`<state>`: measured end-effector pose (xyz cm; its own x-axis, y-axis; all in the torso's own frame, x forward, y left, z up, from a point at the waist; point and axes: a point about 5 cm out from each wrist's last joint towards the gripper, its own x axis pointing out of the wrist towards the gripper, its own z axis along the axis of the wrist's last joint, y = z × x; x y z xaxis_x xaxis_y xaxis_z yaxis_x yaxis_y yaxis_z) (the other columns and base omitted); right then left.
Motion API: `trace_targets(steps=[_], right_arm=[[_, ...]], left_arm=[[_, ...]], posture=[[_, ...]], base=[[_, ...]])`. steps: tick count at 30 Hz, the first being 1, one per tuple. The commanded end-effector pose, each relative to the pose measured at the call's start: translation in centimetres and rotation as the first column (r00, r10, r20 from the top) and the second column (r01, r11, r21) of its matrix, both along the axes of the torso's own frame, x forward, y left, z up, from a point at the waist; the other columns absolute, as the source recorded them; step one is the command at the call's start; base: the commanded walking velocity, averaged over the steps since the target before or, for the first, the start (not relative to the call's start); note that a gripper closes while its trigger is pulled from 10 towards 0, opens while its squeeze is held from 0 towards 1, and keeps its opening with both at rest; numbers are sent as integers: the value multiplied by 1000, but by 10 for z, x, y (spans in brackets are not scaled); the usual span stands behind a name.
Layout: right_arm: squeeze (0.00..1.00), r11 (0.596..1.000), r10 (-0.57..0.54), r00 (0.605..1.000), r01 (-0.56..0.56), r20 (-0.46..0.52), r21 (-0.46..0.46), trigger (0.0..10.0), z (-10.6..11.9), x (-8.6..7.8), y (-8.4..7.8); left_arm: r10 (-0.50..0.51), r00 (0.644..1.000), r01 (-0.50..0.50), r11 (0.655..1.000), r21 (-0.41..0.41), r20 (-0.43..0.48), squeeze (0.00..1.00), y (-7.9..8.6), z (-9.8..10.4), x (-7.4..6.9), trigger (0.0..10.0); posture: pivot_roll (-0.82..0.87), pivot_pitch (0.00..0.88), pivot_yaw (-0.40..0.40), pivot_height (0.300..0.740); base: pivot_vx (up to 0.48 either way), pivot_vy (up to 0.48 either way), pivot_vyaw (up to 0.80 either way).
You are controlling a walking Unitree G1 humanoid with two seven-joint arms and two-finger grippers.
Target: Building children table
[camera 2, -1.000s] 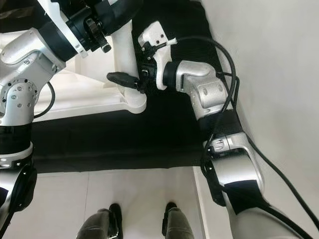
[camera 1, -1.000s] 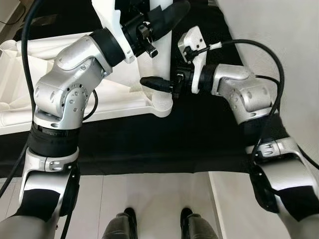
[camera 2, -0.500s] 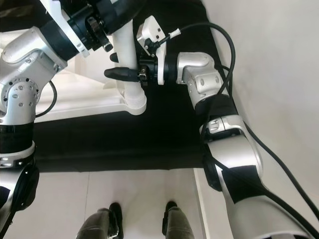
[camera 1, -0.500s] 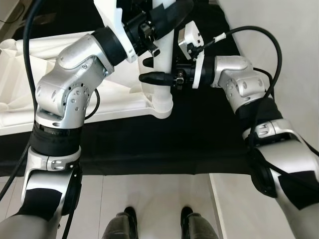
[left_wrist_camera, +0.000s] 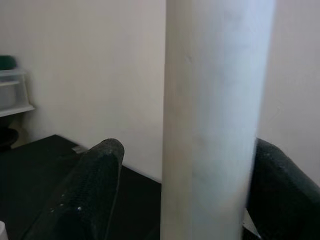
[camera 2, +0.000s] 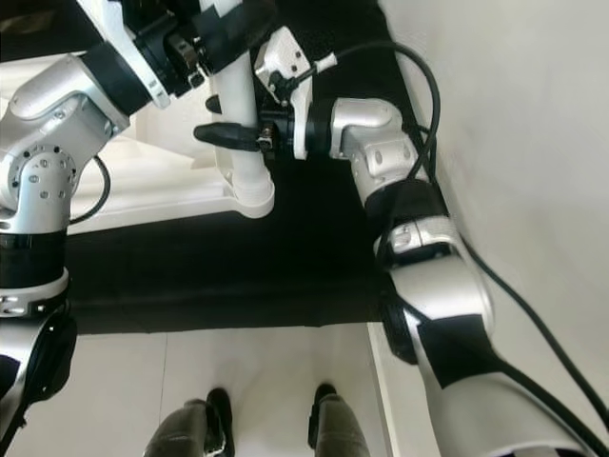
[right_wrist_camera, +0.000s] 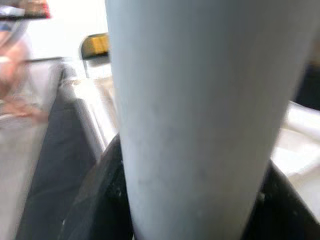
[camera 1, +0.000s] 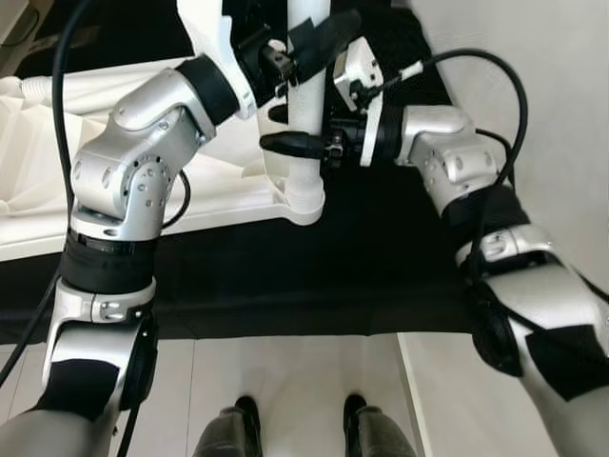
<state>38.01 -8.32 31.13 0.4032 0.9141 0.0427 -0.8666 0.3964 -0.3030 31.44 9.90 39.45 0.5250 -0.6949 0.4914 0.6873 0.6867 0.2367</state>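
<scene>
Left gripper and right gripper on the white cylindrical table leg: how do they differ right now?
The left gripper has its fingers open around the white cylindrical table leg higher up, while the right gripper grips it lower, nearer the socket at the corner of the white plastic tabletop. The left gripper reaches in from the robot's left, the right gripper from its right. Both have their black fingers on either side of the leg.

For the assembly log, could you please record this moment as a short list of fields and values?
stage: fitting a leg into the upturned table top
table leg: white tube, upright in a corner socket
table top: white, lying on a black mat
left gripper: fingers on either side of the leg, higher up
right gripper: fingers astride the leg, lower down
floor: pale tiles in front of the mat
</scene>
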Motion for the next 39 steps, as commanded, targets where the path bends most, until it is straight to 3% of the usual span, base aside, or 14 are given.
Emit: trace_targets(steps=[1,2,3,7,17,20,21,22,23,25,26,37,38,39], right_arm=[[0,984,-164,981,156,-105,-80,0,-36,7,-3],[0,936,-351,930,344,-107,-79,0,-50,8,-5],[0,936,-351,930,344,-107,-79,0,-50,8,-5],[0,834,-552,822,543,-143,-101,0,-72,-22,7],[0,823,-567,810,566,-147,-53,0,-60,-24,11],[0,815,-578,805,576,-135,-57,0,-57,-27,10],[0,809,-586,799,584,-134,-60,0,-55,-30,11],[0,809,-586,799,584,-134,-60,0,-55,-30,11],[0,807,-590,796,587,-132,-63,0,-54,-32,12],[0,804,-593,794,590,-133,-66,0,-53,-33,12],[0,805,-593,795,589,-129,-70,0,-51,-33,12],[0,815,-580,806,575,-120,-73,0,-48,-32,14],[0,826,-563,817,561,-124,-58,1137,-45,-32,16],[0,826,-563,817,561,-124,-58,1137,-45,-32,16]], left_arm=[[3,1000,-3,1000,7,9,0,2,2,-3,10000],[7,1000,-7,1000,6,7,0,3,1,-2,10000],[7,1000,-7,1000,6,7,0,3,1,-2,10000],[-1,1000,1,1000,3,-9,0,3,0,0,10000],[-16,1000,16,1000,12,2,0,-1,5,1,10000],[-11,1000,11,1000,24,-4,0,0,3,2,8667],[-12,1000,12,1000,27,-4,0,0,2,2,5490],[-12,1000,12,1000,27,-4,0,0,2,2,5490],[-14,1000,14,999,29,-5,0,0,1,2,2824],[-16,1000,16,999,30,-6,0,0,1,2,2824],[-23,1000,23,999,29,-7,0,-2,0,2,0],[-42,999,42,999,20,-8,0,-1,0,1,0],[-43,999,43,999,20,-8,0,-1,0,0,0],[-43,999,43,999,20,-8,0,-1,0,0,0]], posture=[[23,323,-17,740],[24,324,-15,740],[24,324,-15,740],[6,326,26,740],[7,308,32,740],[7,305,32,740],[7,305,32,740],[7,305,32,740],[7,305,32,740],[-2,301,27,740],[-7,296,20,740],[-19,292,13,740],[-18,290,14,740],[-18,290,14,740]], base=[[0,0,0],[0,0,0],[0,0,0],[0,0,0],[0,0,0],[0,0,0],[0,0,0],[0,0,0],[0,0,0],[0,0,0],[0,0,0],[0,0,0],[0,0,0],[0,0,0]])
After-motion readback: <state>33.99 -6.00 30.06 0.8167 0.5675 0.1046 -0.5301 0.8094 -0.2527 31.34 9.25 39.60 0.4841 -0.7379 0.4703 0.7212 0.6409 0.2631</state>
